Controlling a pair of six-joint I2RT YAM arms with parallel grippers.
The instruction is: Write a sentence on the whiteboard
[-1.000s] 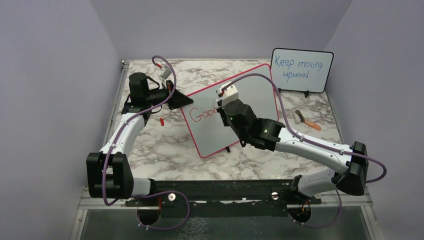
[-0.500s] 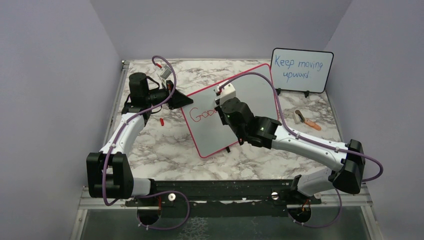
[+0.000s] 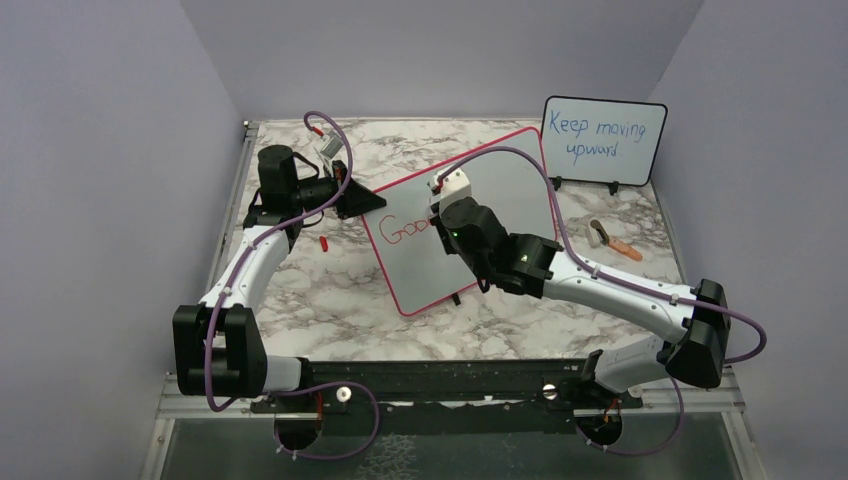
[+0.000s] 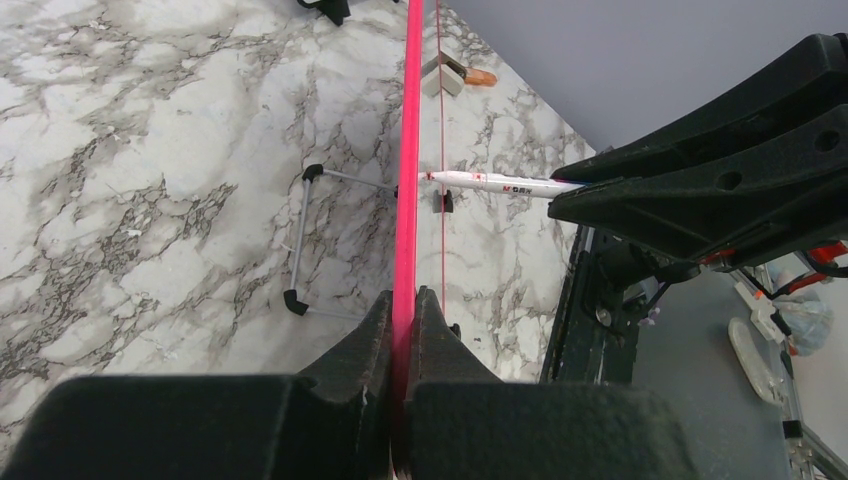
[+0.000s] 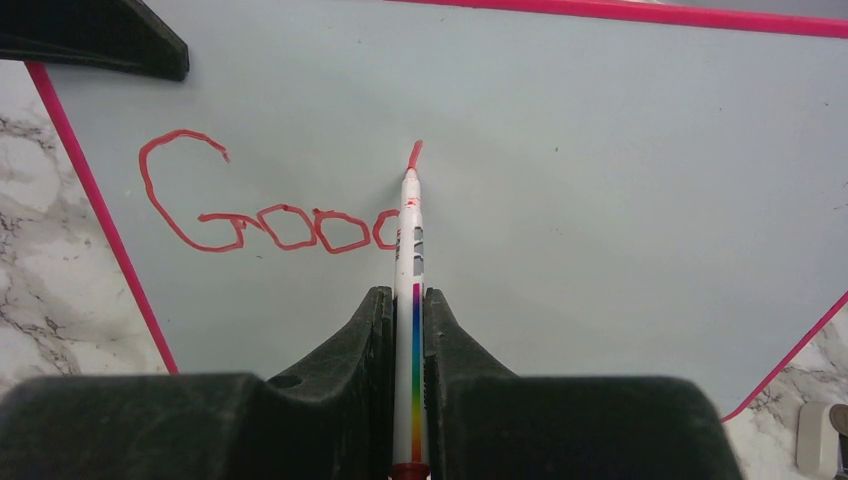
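Observation:
The whiteboard (image 3: 520, 170), white with a thin red-pink frame, stands tilted in the middle of the marble table. My left gripper (image 3: 368, 202) is shut on its left edge; in the left wrist view the jaws (image 4: 405, 296) pinch the pink frame (image 4: 408, 150). My right gripper (image 3: 438, 215) is shut on a white marker (image 5: 410, 270) with a rainbow stripe. The marker's red tip touches the board at the bottom of a short upright stroke. The sentence (image 5: 265, 212) reads "Goo" in red, plus a partly hidden loop beside the marker. From the left wrist the marker (image 4: 500, 183) meets the board side-on.
A smaller black-framed board (image 3: 604, 140) with blue writing stands at the back right. An orange-handled tool (image 3: 615, 240) lies on the table right of the whiteboard. A small red cap (image 3: 324, 242) lies near the left arm. A wire stand foot (image 4: 300, 240) sits behind the whiteboard.
My right gripper has shifted slightly down over the board with the marker. The left gripper and the whiteboard have stayed put.

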